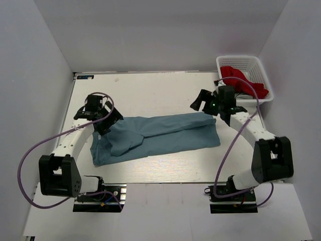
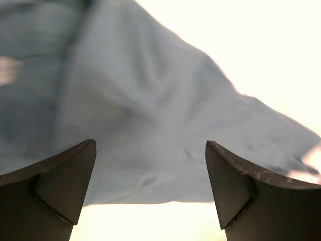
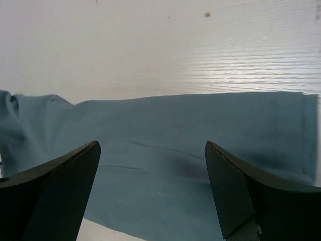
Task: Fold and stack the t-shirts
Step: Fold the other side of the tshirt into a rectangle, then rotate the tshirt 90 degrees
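Note:
A grey-blue t-shirt [image 1: 165, 138] lies flat on the white table [image 1: 150, 90], folded into a long band running left to right. My left gripper [image 1: 106, 123] hovers open over the shirt's left end, with nothing between its fingers. In the left wrist view that gripper [image 2: 150, 150] frames rumpled shirt cloth [image 2: 150, 95], whose edge lies just below it. At the shirt's right end my right gripper [image 1: 203, 108] also stands open and empty. The right wrist view puts this gripper [image 3: 153, 150] above smooth shirt fabric [image 3: 175, 130], whose far edge runs straight across.
A white lattice basket [image 1: 241, 58] stands at the back right corner with a red cloth [image 1: 241, 78] inside, close behind the right arm. White walls enclose the table on three sides. Bare tabletop [image 3: 150, 50] lies beyond the shirt.

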You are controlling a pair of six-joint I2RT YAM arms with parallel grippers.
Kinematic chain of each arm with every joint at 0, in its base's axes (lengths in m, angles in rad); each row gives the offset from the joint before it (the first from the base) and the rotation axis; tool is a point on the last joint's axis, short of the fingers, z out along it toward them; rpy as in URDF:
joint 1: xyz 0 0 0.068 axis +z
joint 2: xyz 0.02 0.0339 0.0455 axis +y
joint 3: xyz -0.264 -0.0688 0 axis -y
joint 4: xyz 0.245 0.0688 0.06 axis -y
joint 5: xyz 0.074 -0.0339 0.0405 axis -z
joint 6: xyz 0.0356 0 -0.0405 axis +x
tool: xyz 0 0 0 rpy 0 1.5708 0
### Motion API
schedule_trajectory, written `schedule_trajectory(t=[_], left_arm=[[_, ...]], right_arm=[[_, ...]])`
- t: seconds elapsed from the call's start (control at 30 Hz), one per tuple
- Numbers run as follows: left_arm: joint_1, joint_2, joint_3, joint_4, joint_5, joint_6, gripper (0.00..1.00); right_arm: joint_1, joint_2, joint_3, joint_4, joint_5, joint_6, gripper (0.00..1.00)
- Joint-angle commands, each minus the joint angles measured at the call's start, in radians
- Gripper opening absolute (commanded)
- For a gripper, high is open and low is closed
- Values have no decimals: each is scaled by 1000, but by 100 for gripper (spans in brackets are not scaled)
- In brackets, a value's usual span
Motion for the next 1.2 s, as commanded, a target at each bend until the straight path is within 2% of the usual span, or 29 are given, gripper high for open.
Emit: schedule_trajectory(t=[0.0,0.1,0.17,0.3,0.43,0.5,0.57,0.6,0.63,0.67,0.7,0.8,0.83,0.87,0.9,0.93,0.97,1.0,1.1,1.17], left_arm=[[-6,62,-38,134,169,31,99],[-15,150,-75,144,170,40,99],[-15,184,-89,132,116,40,99],[8,265,-100,133,62,40,99],[8,378,-15,149,16,40,99],[8,487,72,189,16,40,99],[8,594,219,213,92,58,99],[8,726,286,226,122,79,99],[8,797,456,226,151,92,99],[-4,873,556,212,180,107,99],[-13,1040,801,160,211,116,99],[-56,1300,1198,111,356,144,99],[-65,1383,1449,124,378,118,99],[-75,1514,1538,170,428,94,99],[-84,1552,1574,374,483,-8,99],[-84,1569,1541,508,533,-9,99],[-84,1569,1498,637,570,-166,99],[-98,1599,1488,740,561,-217,99],[-150,1682,1608,750,480,-224,99],[-174,1666,1535,825,450,-224,99]], right_arm=[[30,108,52,20,-101,-22,90],[29,166,25,26,-81,7,90],[26,186,-1,20,-79,3,90],[30,151,-117,-12,-42,19,90],[35,77,-234,-26,17,32,90],[44,68,-276,-25,27,30,90],[70,82,-299,-28,24,15,90],[89,88,-305,-32,21,7,90],[105,95,-304,-43,18,0,90],[151,100,-307,-45,13,-19,90],[170,100,-308,-43,1,-33,90],[286,79,-314,-43,-25,-68,90],[312,65,-320,-39,-32,-65,90],[361,54,-334,-34,-88,-89,90],[416,48,-336,-43,-169,-106,90],[473,42,-343,-54,-174,-106,90],[504,45,-350,-67,-185,-140,90],[556,51,-347,-87,-197,-155,90],[668,88,-342,-69,-252,-206,90],[692,114,-342,-32,-274,-218,90]])
